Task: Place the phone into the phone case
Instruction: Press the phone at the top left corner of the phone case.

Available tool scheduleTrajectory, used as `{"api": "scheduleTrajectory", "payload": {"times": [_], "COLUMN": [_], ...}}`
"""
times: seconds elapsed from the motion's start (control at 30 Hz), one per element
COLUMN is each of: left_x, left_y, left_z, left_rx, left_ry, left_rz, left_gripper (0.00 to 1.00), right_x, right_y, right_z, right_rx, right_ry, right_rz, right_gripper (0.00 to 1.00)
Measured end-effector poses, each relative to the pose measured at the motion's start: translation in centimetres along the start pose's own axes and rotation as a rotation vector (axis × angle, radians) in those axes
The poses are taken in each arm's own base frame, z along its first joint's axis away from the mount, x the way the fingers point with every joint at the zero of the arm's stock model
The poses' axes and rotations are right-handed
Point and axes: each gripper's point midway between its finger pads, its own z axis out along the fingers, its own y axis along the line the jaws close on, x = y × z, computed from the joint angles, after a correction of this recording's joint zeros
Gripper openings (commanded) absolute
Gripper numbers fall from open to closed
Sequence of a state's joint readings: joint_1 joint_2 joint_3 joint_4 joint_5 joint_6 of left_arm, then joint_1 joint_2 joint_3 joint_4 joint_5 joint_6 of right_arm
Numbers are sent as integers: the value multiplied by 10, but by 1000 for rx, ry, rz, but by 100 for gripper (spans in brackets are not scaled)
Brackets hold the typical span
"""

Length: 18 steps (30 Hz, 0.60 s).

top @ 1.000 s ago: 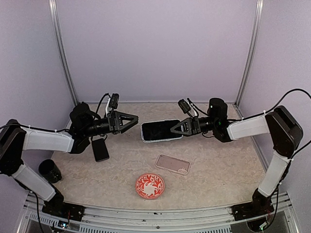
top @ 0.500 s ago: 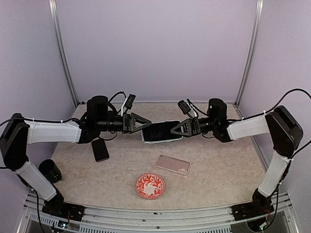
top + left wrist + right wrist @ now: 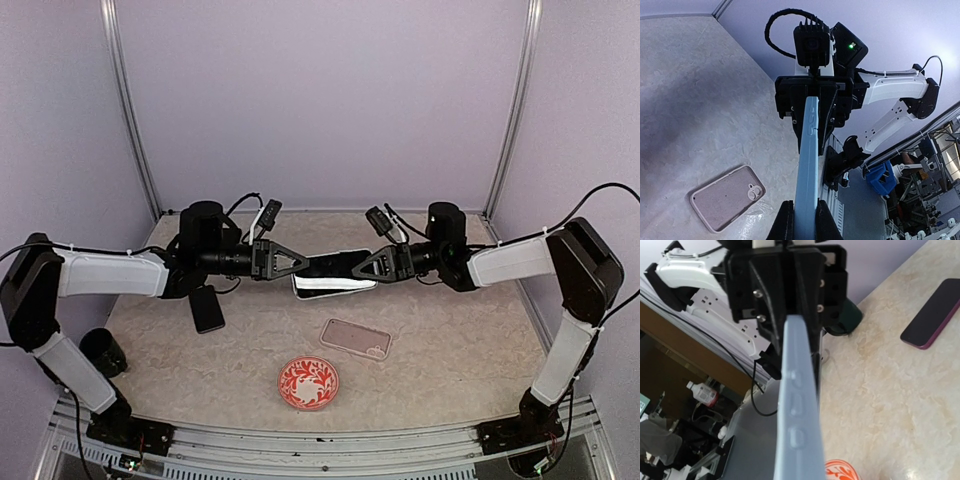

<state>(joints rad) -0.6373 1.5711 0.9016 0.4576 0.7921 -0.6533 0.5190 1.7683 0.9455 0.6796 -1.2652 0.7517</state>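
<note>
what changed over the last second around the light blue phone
The left gripper swung inward and closed on the left end of the light blue phone, which still shows its screen face. The right gripper kept its grip. Clear pink phone case, dark phone and red patterned plate stayed put.

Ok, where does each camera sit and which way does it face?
Top external: above, behind the bases, looking down on the table; both arms, left gripper and right gripper clamping the phone.
Left wrist: looks along the phone at the right gripper; own fingers at bottom.
Right wrist: looks back along it at the left gripper; own fingers unseen.
Shared: top and left wrist show the phone case.
</note>
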Motion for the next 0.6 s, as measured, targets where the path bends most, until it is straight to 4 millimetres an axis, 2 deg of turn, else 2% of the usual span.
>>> {"api": "scheduleTrajectory", "payload": {"times": [0.33,0.6], "left_x": [7,-1], "left_y": [-1,15], "left_z": [-8,-9], "left_rx": [58,-80], "left_ry": [-24,-40], "left_rz": [-66,-86], "left_gripper": [0,0], "right_x": [4,-3], "right_y": [-3,-15], "right_z": [3,4], "right_rx": [-12,56], "right_ry": [18,13], "right_rz": [-9,-2], "right_gripper": [0,0]}}
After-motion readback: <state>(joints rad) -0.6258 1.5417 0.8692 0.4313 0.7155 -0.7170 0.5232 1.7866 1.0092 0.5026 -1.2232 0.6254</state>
